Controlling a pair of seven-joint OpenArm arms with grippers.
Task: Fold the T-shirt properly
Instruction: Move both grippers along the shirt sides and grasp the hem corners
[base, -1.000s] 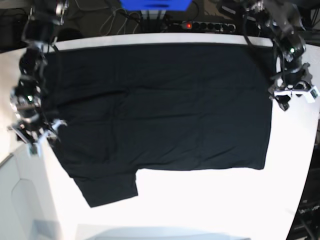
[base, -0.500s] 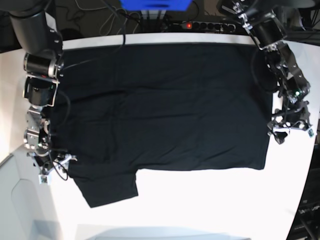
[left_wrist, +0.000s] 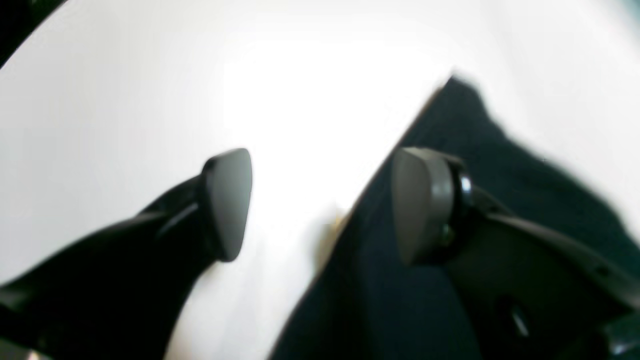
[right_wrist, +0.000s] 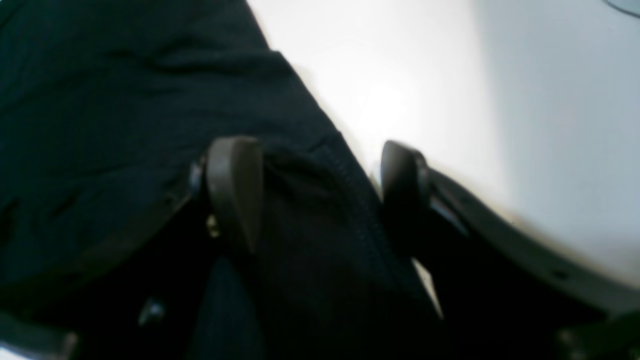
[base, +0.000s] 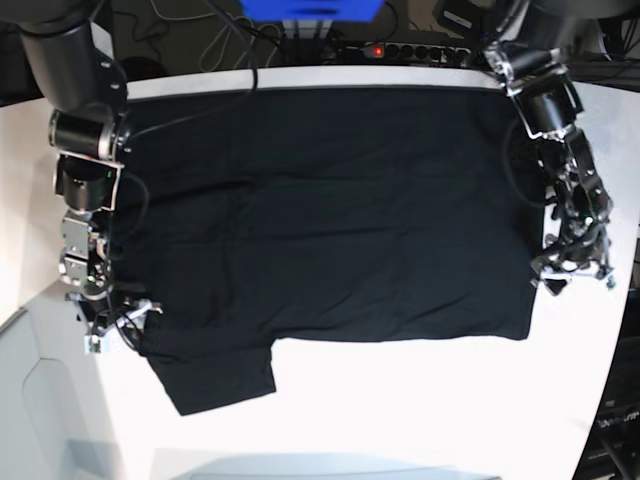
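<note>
The T-shirt (base: 330, 220) lies spread flat on the white table (base: 420, 410), filling most of the far half. In the base view you see the whole garment: a sleeve (base: 215, 375) juts toward the near edge, and the hem runs straight down the side by the left arm. Neither wrist view gives you this outline.

Left gripper (base: 572, 278): released, jaws wide apart. In the base view it sits low at the shirt's near hem corner, but you cannot judge there which side of the edge each finger stands on. The left wrist view settles that. One fingertip (left_wrist: 227, 200) is over bare table, the other (left_wrist: 420, 205) is over black cloth, and the shirt's edge runs diagonally between them. Nothing is clamped. The view is blurred, so you cannot tell if the pads touch the surface.

Right gripper (base: 118, 322): also released, jaws spread. The base view places it at the shirt's opposite edge, just above the sleeve, with the arm (base: 85, 150) overhanging the cloth. The right wrist view adds the detail: a stitched seam (right_wrist: 350, 200) of raised cloth runs between the two pads. One pad (right_wrist: 235, 185) rests over the shirt body; the other (right_wrist: 402, 175) stands at the cloth's border, with white table just beyond it. The jaws bracket the fold without pinching it.

Only the base view shows the power strip (base: 400, 50) behind the table.
</note>
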